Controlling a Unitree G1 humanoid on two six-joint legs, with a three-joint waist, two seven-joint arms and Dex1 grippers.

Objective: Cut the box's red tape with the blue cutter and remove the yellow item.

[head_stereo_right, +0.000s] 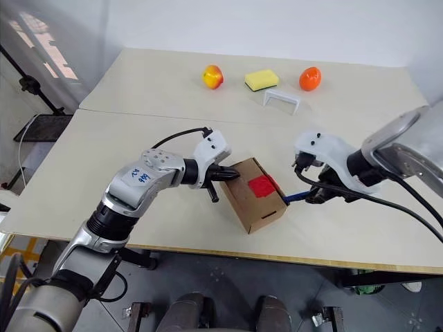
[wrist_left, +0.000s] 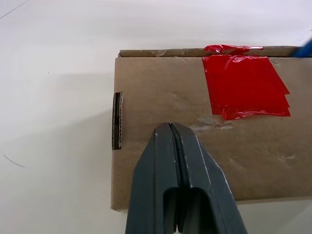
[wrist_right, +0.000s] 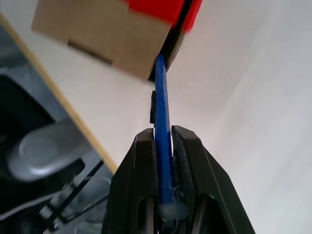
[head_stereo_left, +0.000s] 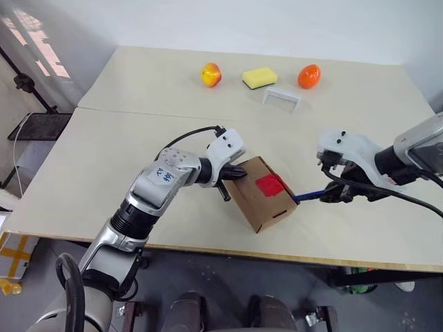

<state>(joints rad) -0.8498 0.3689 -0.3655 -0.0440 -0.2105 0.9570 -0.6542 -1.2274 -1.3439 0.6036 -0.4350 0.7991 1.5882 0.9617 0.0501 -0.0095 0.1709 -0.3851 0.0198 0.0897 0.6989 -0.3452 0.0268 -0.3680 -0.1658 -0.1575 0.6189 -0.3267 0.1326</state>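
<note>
A: Status of the left gripper (wrist_left: 171,127)?
B: Clenched empty, fingertips pressed on the small brown cardboard box (head_stereo_left: 261,194), its red tape patch (head_stereo_left: 270,185) just beyond them.
A: And the right gripper (wrist_right: 163,134)?
B: Grasping the slim blue cutter (wrist_right: 163,126); its tip meets the box's corner ahead.
</note>
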